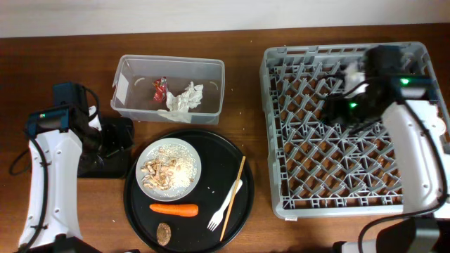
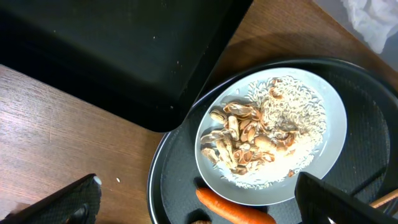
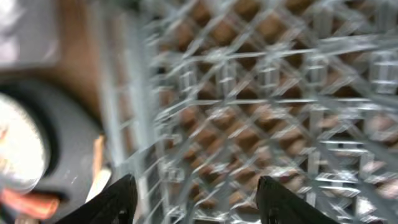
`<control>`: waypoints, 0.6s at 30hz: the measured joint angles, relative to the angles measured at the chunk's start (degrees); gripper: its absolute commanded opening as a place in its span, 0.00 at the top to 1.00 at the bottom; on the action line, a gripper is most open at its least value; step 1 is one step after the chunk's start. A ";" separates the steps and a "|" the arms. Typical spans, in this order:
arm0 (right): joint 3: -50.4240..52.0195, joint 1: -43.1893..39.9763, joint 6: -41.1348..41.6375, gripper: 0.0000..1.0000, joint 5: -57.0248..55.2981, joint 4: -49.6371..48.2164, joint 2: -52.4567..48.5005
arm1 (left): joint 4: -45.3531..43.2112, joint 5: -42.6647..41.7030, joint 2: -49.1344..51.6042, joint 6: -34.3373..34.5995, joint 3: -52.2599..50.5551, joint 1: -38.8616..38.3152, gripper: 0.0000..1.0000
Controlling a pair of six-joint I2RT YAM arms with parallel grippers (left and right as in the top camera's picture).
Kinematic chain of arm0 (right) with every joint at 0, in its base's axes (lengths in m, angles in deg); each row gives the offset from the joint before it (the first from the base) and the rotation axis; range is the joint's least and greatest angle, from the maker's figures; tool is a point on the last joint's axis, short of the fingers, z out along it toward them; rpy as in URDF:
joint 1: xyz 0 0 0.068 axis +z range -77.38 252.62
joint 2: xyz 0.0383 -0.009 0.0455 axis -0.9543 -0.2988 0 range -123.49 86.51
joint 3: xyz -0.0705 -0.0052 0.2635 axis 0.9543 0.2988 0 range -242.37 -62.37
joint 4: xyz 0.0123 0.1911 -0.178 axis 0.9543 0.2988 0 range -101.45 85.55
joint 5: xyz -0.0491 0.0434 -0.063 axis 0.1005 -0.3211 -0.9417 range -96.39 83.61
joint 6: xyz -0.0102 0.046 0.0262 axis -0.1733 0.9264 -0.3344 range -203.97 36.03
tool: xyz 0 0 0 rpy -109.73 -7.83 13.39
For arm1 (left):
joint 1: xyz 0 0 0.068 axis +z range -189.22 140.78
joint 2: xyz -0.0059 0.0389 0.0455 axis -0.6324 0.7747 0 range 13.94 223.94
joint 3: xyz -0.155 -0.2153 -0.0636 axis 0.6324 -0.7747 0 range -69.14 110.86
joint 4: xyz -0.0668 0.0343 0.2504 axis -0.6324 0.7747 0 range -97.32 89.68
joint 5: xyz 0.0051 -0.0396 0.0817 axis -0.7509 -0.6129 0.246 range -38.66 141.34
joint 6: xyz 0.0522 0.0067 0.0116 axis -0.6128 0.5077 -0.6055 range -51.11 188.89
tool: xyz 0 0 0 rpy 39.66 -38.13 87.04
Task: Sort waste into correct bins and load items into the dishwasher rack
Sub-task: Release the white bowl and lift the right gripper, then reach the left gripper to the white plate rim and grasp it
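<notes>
**Grippers**
- The left gripper [image 2: 196, 186] is open, its fingers [image 2: 68, 202] spread wide and holding nothing. It hangs over the left rim of the round black tray [image 1: 232, 151], where that tray meets the shallow black bin [image 2: 124, 56].
- The right gripper [image 3: 194, 186] is open, with nothing between its fingers [image 3: 118, 199]. It is above the dishwasher rack [image 1: 281, 140], toward the rack's far edge. The right wrist view is blurred.
- There is a white patch just beside the right arm. Its identity cannot be told.

**Bins**
- The clear tub [image 1: 169, 60] stands near the far edge of the table [image 1: 70, 56], left of centre. It contains the red wrapper [image 1: 160, 88] and the crumpled tissue [image 1: 183, 100], which lie close together.
- The shallow black bin sits near the table's left edge. The left arm partly covers it, and it touches or slightly overlaps the round tray's rim.

**Round tray, near edge of the table**
- The white plate [image 2: 334, 134] is in the tray's left half. It carries rice [image 2: 292, 106] and brown food scraps [image 2: 242, 134].
- The carrot [image 1: 174, 209] lies flat just beside the plate's near rim.
- The brown lump [image 1: 164, 233] is at the tray's near edge, beyond the carrot.
- The white fork [image 1: 225, 207] and the wooden stick [image 1: 240, 172] lie side by side in the tray's right half, both at a slant. Whether they touch cannot be told.

**Rack**
- The rack occupies the right side of the table. Its visible peg rows hold no plate or fork.
</notes>
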 measured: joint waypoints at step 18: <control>0.04 8.63 18.34 0.25 -11.08 7.32 4.85 | -5.51 -0.72 1.90 -0.39 0.00 -30.51 0.01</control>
